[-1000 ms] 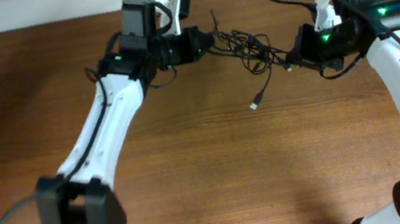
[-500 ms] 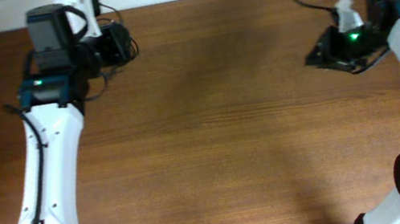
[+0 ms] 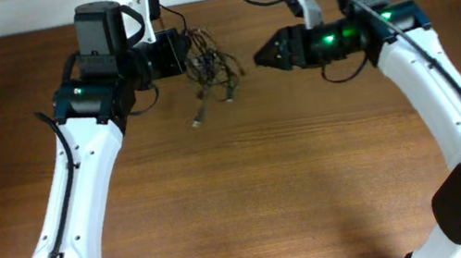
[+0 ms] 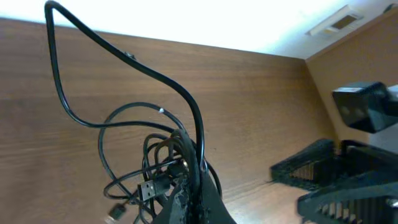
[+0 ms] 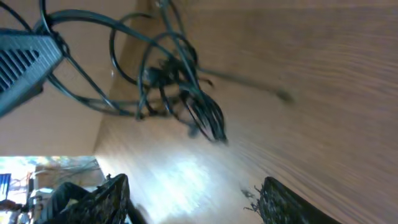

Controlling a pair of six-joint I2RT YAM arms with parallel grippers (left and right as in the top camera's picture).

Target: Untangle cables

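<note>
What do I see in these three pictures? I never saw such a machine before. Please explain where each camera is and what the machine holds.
These are two white robot arms at a wooden table. One picture looks down from above. The other two come from a small camera on each wrist. The left gripper pinches a tangled bundle of thin black cables near the table's far edge. The right gripper is open and holds nothing. It points at the bundle from the other side.
</note>
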